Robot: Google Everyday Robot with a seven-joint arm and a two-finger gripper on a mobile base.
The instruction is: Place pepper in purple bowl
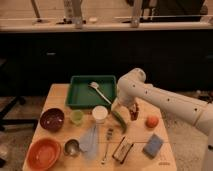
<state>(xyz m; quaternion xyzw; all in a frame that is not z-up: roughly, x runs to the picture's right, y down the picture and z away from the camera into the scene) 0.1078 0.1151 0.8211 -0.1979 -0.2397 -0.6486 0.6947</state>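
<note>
Nothing here can be read: no words, labels, brands or numbers on any item. The box (123,149) near the front edge of the desk (55,95) has a face of dark and light patches, but no letters can be made out on it. The tool (133,112) hangs low over the desk, just right of the pepper (119,120) and near the right front corner of the tray (75,92); it bears no marking either.
</note>
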